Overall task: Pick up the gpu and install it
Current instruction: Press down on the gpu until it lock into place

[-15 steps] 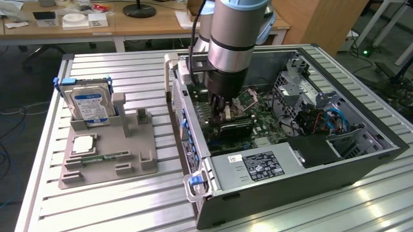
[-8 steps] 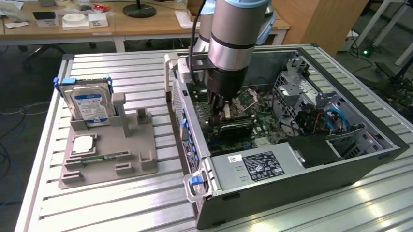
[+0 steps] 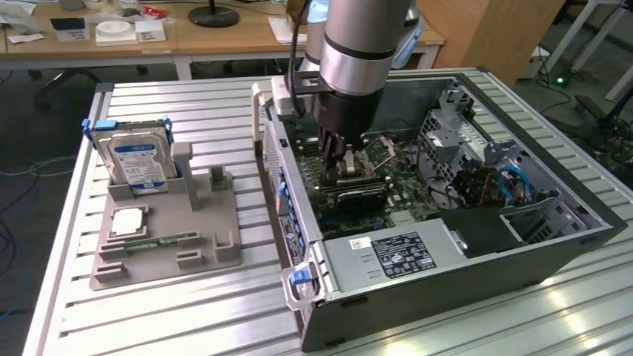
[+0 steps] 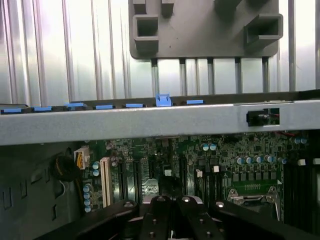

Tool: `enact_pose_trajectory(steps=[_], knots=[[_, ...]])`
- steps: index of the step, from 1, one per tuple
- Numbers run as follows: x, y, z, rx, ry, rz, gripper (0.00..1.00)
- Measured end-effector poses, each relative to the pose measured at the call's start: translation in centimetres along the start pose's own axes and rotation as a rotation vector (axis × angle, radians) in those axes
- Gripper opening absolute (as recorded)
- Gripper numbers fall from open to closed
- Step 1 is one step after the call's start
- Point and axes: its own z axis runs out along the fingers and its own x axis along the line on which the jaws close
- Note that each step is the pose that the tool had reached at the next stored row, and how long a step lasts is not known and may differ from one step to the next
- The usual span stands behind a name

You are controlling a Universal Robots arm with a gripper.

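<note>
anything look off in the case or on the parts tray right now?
Nothing stands out. The gripper is down inside the open case over the motherboard; the hard drive stands upright in the grey tray.

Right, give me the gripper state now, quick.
Gripper: shut, down inside the computer case over the motherboard; whether it holds the gpu cannot be told.

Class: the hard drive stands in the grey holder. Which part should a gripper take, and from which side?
Probably grip the hard drive by its upper edge, from above, fingers across its broad faces. It stands upright, lower end seated in the grey holder, top free.
</note>
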Motion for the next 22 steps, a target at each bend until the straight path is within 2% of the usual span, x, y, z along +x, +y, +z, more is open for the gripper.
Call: enact_pose_trajectory(steps=[3, 9, 13, 18, 22], knots=[[0.0, 0.70, -0.02, 0.0000, 0.0000, 0.000, 0.11], [0.1, 1.08, -0.36, 0.0001, 0.0006, 0.000, 0.11], [0.1, 2.10, -0.35, 0.0000, 0.0012, 0.000, 0.11], [0.1, 2.60, -0.36, 0.0007, 0.0097, 0.000, 0.11], [0.2, 3.16, -0.34, 0.0007, 0.0099, 0.000, 0.11]])
